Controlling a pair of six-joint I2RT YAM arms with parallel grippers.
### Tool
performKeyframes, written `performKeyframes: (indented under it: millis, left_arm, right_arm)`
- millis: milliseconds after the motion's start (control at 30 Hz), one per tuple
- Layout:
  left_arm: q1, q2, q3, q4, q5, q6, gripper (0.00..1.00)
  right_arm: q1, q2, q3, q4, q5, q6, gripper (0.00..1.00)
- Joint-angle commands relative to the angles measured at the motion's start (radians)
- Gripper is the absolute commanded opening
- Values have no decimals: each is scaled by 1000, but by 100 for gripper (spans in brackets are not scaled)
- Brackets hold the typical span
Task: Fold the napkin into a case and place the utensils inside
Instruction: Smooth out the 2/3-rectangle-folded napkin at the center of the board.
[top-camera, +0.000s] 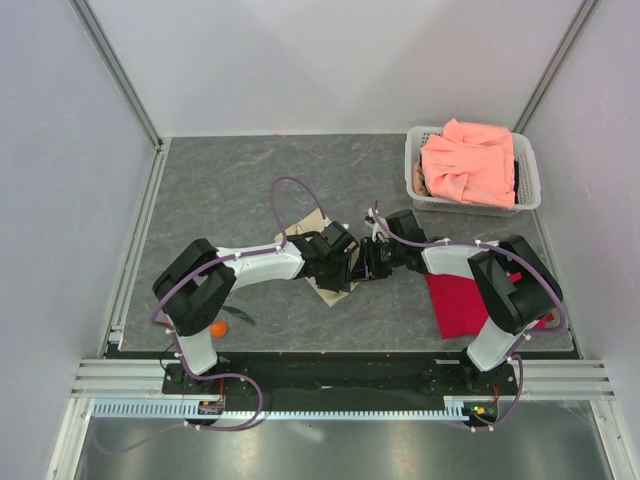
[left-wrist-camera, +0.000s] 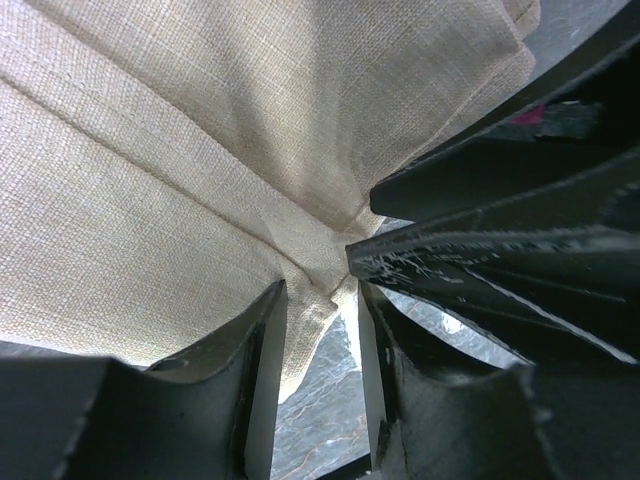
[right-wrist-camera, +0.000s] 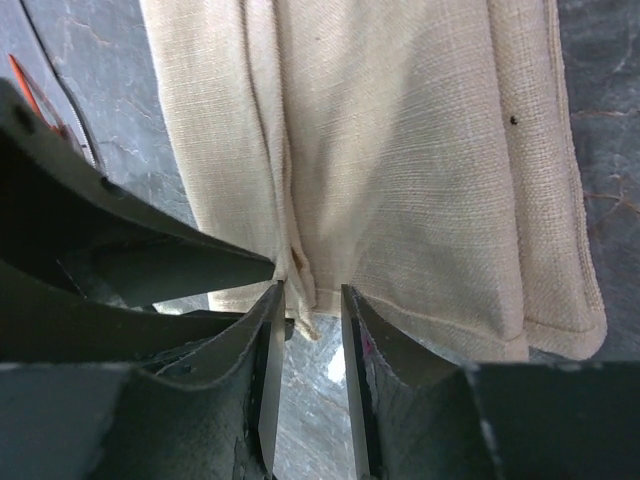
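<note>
- Top view: napkin (top-camera: 333, 288) sits mid-table, mostly hidden under the two wrists meeting over it. Only a tan corner above and a tan point below show.
- Fold pattern cannot be read from above.
- Orange spoon (top-camera: 218, 328) at lower left, half tucked under the left arm's base link; only the round end shows. Well apart from the napkin.
- Thin dark utensil (top-camera: 243, 319) just right of the spoon. Too slim to make out its type.
- Red cloth (top-camera: 455, 305) at lower right, partly covered by the right arm.
- White plastic basket (top-camera: 412, 172) at upper right, slotted walls, heaped with crumpled salmon-pink cloth (top-camera: 470, 160); its contents beneath are hidden.
- Left gripper (left-wrist-camera: 320, 335): jaws narrow, closing on a puckered napkin edge; creases converge at the tips. Dark fingers of the other gripper crowd the right of that frame.
- Right gripper (right-wrist-camera: 310, 340): jaws narrow, a raised ridge of cloth in the gap beside one finger. Cannot tell whether it is clamped.
- Napkin material: coarse plain weave, beige-tan, matte, layered in long flat folds, stitched hem with a rounded corner at lower right of the right wrist view.
- Table (top-camera: 220, 190): dark grey, marbled, faintly glossy.
</note>
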Motion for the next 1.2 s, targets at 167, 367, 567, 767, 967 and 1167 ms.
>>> performKeyframes:
  millis: [167,367,567,767,967,1167]
  left_arm:
    - [-16,7,20,-14,-66,-43,24]
    - [-19,-62,16,-39,-76,-64,9]
    - [-25,-69,22,-43,-61,-80,9]
    - [-25,-65,49,-45,-36,-77,2]
    - [-37,-31,49,-20,-18,-86,2]
    - [-37,-18,33,3,0,-92,20]
  right_arm:
    - [14,22,-31,62,-26,0,33]
    - [17,25,-45,65,-34,-1,28]
    - [23,21,-43,67,-34,-1,27]
    - [36,22,-54,73,-40,13,12]
    - [65,-5,-83,87,-25,33,3]
    - [63,-90,-54,4,44,26,8]
